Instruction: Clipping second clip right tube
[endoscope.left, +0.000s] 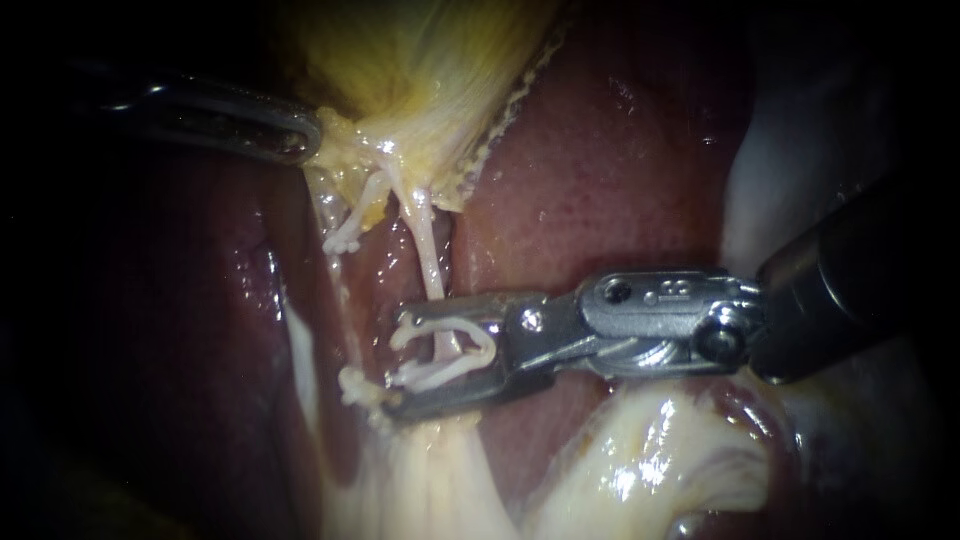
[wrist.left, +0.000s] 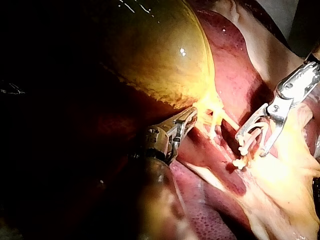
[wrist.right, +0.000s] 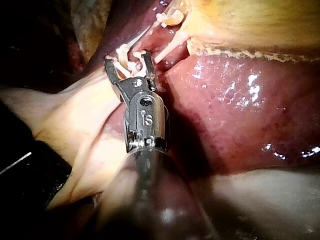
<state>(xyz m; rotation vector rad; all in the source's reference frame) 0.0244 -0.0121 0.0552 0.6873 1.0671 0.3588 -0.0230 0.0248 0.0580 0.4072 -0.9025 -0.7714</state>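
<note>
Right instrument: jaws stand wide apart and carry an open white plastic clip, one leg seated along each jaw. The clip is not yet squeezed.

Thin pale right tube: runs down from the gallbladder's neck and passes between the clip's legs, well back from their tips.

Small knobbed white clip: sits just beside the lower jaw's tip. Cannot tell which tube it rides.

Judgement for closing:
- Confirm both leg tips show past the tube's far side, so the latch meets with no tissue caught.
- Hold the clip square across the tube and apart from the neighbouring clip.
- Squeeze once, steadily, with no pull along the shaft.
- Keep the lower jaw off the dark red glossy liver behind.

Left instrument: jaws clenched on the lower edge of the yellow glossy gallbladder, drawing the tube straight. That tension looks adequate, and slackening it would let the tube fold inside the clip.
</note>
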